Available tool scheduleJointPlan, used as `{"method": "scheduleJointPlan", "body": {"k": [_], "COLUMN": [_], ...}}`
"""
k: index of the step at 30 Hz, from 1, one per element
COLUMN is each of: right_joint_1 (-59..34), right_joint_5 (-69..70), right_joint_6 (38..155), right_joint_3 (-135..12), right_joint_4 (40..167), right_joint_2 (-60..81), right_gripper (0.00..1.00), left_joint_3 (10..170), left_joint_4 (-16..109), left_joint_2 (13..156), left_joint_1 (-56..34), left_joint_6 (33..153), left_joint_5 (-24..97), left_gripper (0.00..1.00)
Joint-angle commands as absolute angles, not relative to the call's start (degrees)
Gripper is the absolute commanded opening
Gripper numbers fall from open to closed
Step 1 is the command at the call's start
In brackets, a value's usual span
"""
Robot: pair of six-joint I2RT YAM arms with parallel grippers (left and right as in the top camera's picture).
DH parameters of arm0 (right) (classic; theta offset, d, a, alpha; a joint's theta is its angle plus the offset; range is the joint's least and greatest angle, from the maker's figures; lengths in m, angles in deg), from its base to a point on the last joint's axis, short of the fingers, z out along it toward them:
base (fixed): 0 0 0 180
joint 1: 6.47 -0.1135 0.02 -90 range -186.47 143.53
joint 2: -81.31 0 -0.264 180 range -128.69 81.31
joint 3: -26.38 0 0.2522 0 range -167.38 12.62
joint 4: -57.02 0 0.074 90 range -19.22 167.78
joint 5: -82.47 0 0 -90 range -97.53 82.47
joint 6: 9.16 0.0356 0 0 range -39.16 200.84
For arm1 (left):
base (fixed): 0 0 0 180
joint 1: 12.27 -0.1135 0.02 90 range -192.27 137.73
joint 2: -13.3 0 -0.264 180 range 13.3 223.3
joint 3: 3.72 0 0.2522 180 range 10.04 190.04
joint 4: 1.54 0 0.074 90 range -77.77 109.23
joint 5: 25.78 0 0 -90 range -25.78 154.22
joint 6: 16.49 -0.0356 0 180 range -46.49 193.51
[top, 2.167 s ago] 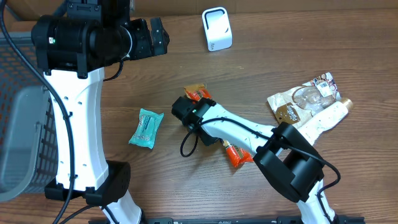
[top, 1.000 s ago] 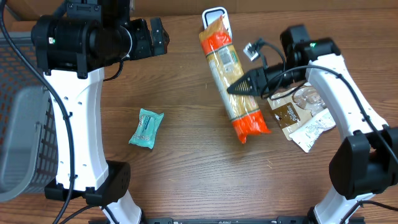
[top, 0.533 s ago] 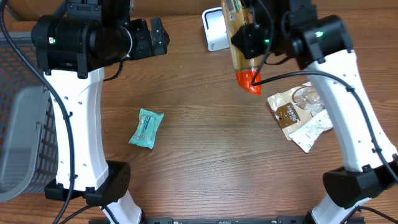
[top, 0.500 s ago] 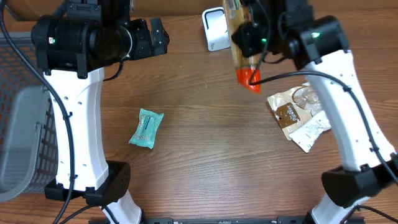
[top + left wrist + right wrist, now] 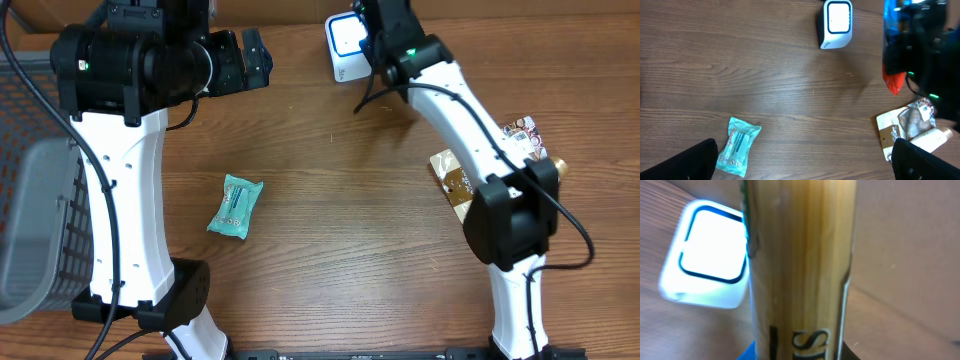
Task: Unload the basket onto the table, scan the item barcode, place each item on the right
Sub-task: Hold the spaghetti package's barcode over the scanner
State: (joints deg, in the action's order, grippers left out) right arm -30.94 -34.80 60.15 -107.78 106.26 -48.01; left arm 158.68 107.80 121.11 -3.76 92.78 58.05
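Overhead view of a desk. A scanner stands at the far edge, right of centre. From the right wrist view, a pasta packet stands upright close in front of the scanner and just to its right, overlapping its right edge. A small packet lies left of centre, well apart from the scanner. A pile of pouches lies at the right, partly under the right arm. A basket sits beyond the desk's left edge.

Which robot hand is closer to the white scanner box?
Right. The right gripper hangs just beside the scanner, holding a spaghetti pack in front of its lit face. The left gripper sits open, farther off toward the left of the overhead view.
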Motion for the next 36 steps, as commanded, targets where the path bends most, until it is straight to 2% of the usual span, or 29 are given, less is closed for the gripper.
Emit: {"method": "scheduleJointPlan", "body": {"k": [1,7,15,36], "right_joint_1": [-32.5,-34.1,-34.2,-34.1], "right_joint_5": [-46.3,-56.9,-61.0,-63.3], "right_joint_6": [50.4,41.0,33.9,34.3], "right_joint_3": [-109.6,-109.6,-109.6,-109.6], "right_joint_4": [100.3,88.9,81.1,79.2], "right_joint_2": [-49.3,-56.6,-62.0,-63.4], "right_gripper": [0.04,0.04,0.04,0.04], "left_joint_3": [159.0,159.0,159.0,159.0], "left_joint_4": [107.6,107.6,107.6,107.6], "left_joint_2": [121.6,121.6,121.6,121.6], "left_joint_1": [-3.6,-3.6,-3.6,-3.6], "left_joint_6": [91.9,91.9,91.9,91.9], "left_joint_5": [58.5,58.5,58.5,58.5], "left_gripper": [0.99,0.99,1.00,1.00]}}
